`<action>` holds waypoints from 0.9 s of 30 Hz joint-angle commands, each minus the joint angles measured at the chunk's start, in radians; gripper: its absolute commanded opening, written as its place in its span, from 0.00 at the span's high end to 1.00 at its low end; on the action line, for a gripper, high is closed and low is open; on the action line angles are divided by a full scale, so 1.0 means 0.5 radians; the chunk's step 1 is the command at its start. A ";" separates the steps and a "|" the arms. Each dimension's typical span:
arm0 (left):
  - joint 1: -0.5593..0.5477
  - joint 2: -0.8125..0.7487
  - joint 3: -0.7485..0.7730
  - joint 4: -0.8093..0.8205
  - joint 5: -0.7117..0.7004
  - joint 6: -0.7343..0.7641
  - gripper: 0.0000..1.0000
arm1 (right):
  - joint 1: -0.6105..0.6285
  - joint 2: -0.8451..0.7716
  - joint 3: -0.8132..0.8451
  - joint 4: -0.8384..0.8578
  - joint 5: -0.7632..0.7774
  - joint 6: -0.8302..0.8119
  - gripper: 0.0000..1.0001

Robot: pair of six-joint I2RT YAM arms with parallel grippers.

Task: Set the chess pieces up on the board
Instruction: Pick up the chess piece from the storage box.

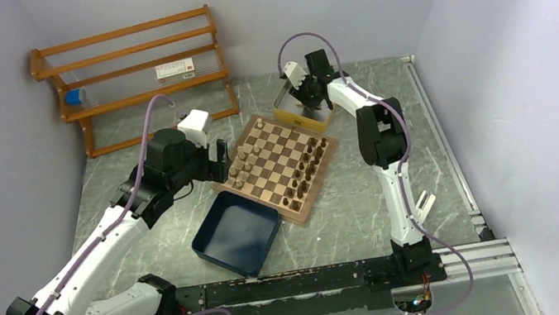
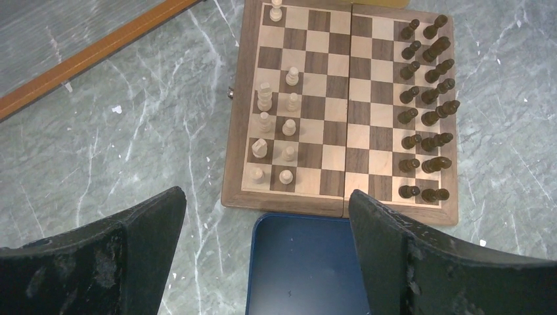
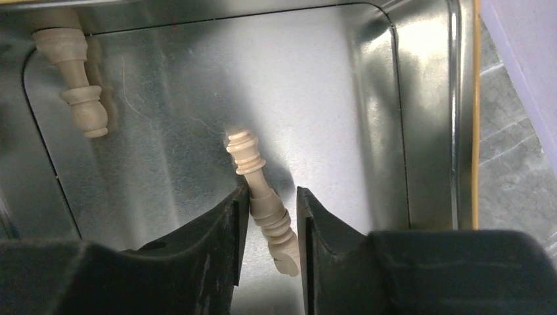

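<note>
Two dark rows: the dark chess pieces (image 2: 430, 95) stand upright, two deep, along the far-right edge of the board (image 2: 335, 98), ahead and to the right of the left claw (image 2: 266, 197); that side looks complete.
Light side: about ten light chess pieces (image 2: 292, 102) stand ahead and slightly left of that claw, with gaps among them.
Left claw: spread wide and holding nothing, above the board's near edge and the blue tray (image 2: 302, 262).
Right claw (image 3: 272, 193): narrowed around a light piece (image 3: 246, 154) lying flat in the metal tin (image 3: 368, 98); I cannot tell whether it is pinched yet.
Spare: another light piece (image 3: 75, 85) lies ahead and left of the right claw, in the tin's corner.
Progress: past halfway by my judgement; the light pieces in the tin need carrying over and standing on the board.
</note>
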 commanded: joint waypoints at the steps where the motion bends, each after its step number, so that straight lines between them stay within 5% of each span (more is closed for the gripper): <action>1: 0.017 -0.075 -0.025 -0.007 -0.055 0.002 0.02 | -0.022 0.057 0.040 -0.047 -0.044 0.019 0.68; 10: 0.026 -0.047 -0.022 0.000 -0.025 0.014 0.02 | -0.018 -0.009 -0.073 0.086 -0.120 0.124 0.83; 15: 0.033 -0.054 -0.030 0.011 -0.008 0.014 0.02 | -0.019 -0.016 -0.114 0.064 -0.100 0.125 0.69; 27: 0.057 -0.036 -0.043 0.031 0.018 -0.011 0.09 | -0.028 -0.092 -0.201 -0.021 0.026 0.046 0.56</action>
